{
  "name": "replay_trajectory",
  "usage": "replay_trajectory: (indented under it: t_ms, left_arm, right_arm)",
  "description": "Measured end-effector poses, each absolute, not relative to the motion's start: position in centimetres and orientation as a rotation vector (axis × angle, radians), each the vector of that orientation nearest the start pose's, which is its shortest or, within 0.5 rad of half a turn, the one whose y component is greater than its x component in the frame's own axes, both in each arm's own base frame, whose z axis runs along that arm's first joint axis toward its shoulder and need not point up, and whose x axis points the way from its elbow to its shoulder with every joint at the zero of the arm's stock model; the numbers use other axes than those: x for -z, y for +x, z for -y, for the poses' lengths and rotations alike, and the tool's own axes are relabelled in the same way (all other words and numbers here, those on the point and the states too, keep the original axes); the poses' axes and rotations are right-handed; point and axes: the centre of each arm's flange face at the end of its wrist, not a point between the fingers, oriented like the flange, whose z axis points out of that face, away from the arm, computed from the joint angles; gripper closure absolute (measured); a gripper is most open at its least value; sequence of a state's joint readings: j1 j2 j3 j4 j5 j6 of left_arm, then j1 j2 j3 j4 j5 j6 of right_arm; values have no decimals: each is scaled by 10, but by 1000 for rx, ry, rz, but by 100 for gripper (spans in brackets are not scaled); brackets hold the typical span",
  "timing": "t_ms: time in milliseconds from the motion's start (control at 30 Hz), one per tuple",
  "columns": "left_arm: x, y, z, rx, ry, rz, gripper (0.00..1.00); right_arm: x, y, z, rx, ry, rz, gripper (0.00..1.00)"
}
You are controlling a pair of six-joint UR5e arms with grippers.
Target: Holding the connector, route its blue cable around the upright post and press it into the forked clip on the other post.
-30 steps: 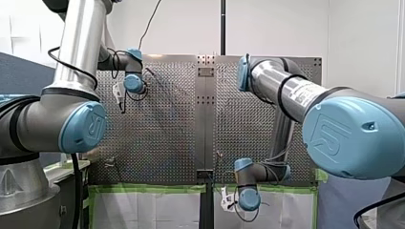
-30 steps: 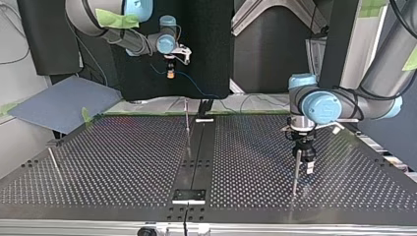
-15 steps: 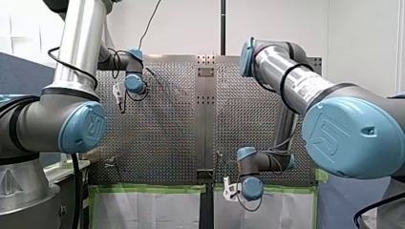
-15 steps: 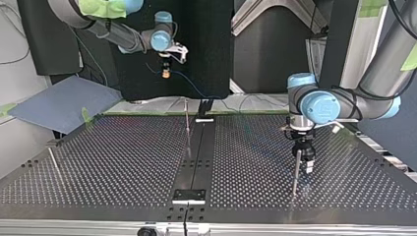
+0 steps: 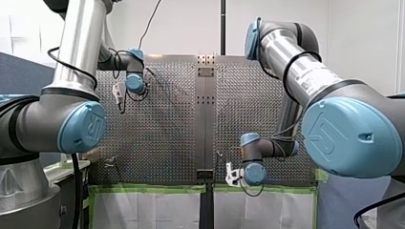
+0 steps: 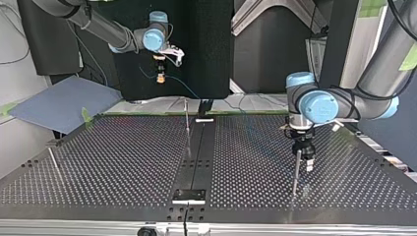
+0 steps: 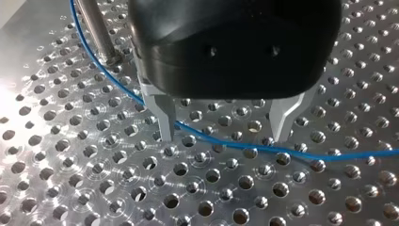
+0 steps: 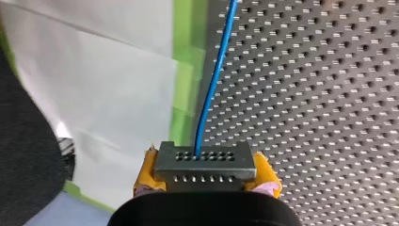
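Yellow-padded right pincer (image 8: pixel 205 181) clamped on connector (image 8: pixel 205 162), held high at upper left of top view. Blue cable (image 8: pixel 214 80) leads ahead from it. On the worktop (image 7: pixel 94 188), cable runs beneath left pincer (image 7: pixel 226 127), its 2 fingers apart, post (image 7: pixel 96 30) just beside.

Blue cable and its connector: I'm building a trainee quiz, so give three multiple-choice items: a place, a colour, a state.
1. Where is the connector?
A lying loose
B in my right gripper
C in my left gripper

2. Colour of the pads gripping it?
A white
B black
C yellow

3. My left gripper is?
A open, astride the blue cable
B shut on the cable
C shut, holding nothing

B: the right wrist view shows it clamped.
C: yellow shows either side of it.
A: its fingers stand apart, the cable crossing between them.
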State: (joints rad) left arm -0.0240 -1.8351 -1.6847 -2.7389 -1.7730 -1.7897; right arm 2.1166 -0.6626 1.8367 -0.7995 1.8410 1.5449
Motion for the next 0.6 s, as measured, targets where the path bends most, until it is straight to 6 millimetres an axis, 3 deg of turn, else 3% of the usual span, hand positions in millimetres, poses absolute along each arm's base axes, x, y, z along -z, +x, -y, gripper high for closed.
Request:
replay_trajectory:
  t_ms: [400,600]
  left_arm:
    - [-330,571,126,6,-316,-1525,0]
    - [-329,570,125,-7,-318,-1530,0]
  right_arm:
    - [13,380,417,-1198,1685,1118,100]
    - [4,375,419,-1232,1654,1112,100]
